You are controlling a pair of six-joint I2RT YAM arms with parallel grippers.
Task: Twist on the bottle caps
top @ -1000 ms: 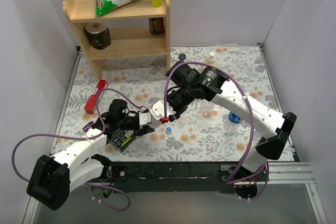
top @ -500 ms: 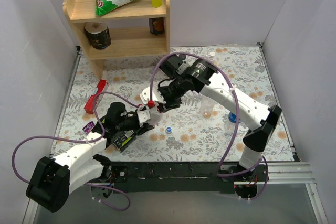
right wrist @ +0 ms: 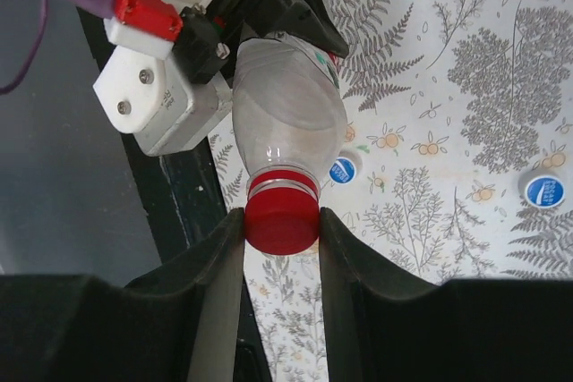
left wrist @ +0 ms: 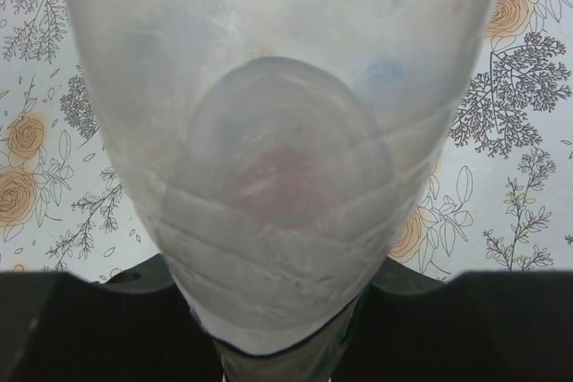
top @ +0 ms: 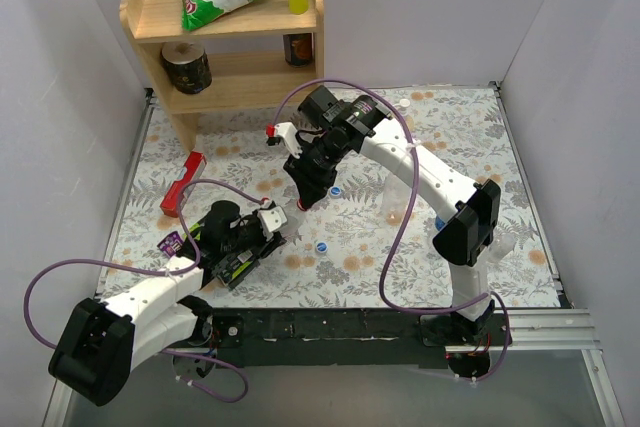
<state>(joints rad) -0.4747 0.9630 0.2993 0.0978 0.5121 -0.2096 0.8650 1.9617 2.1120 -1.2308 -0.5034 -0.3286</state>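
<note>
A clear plastic bottle (right wrist: 286, 105) lies tilted, its base filling the left wrist view (left wrist: 286, 158). My left gripper (top: 262, 232) (left wrist: 286, 319) is shut round its lower body. The red bottle cap (right wrist: 282, 214) sits on the bottle's neck, and my right gripper (right wrist: 280, 232) is shut on it, one finger pressed against each side. From above, the right gripper (top: 305, 193) points down at the red cap (top: 303, 204). Two blue bottle caps lie loose on the cloth, one (top: 322, 245) (right wrist: 343, 169) close to the bottle, the other (top: 336, 188) (right wrist: 543, 191) farther off.
A wooden shelf (top: 230, 37) with a snack bag and jars stands at the back left. A red object (top: 182, 184) lies to the left. An upright clear bottle (top: 396, 202) stands under the right arm. A small white cap (top: 404, 103) lies near the back wall.
The right arm has swung back and to the left, and its wrist has turned round over the bottle's neck. The left gripper and the bottle have barely shifted.
</note>
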